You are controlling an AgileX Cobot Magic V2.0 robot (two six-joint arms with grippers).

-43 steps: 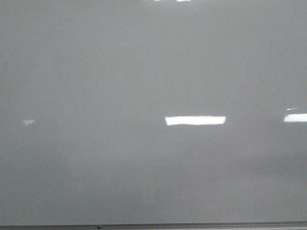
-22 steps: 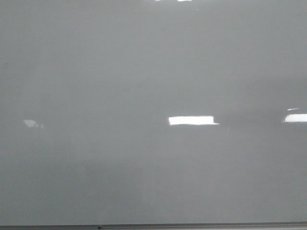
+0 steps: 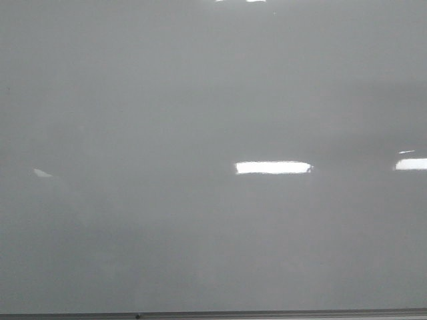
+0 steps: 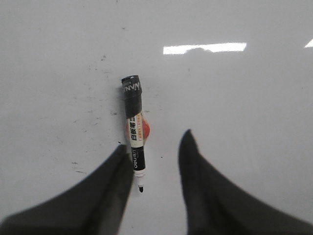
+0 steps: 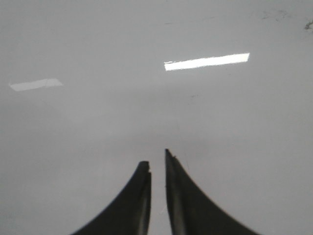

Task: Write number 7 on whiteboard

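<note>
The whiteboard fills the front view, glossy pale grey, with no number 7 or other mark on it in any view. In the left wrist view a black marker with a white label lies flat on the board, its bare tip pointing toward the wrist. My left gripper is open over it, the marker lying just beside one finger. My right gripper is shut and empty above bare board. Neither gripper shows in the front view.
A thin grey frame edge runs along the board's bottom. Bright rectangular light reflections sit on the surface. Small dark smudges lie beside the marker, and a few more show in the right wrist view.
In the front view only the light reflections and faint shadows on the board have shifted slightly. No mark has appeared.
</note>
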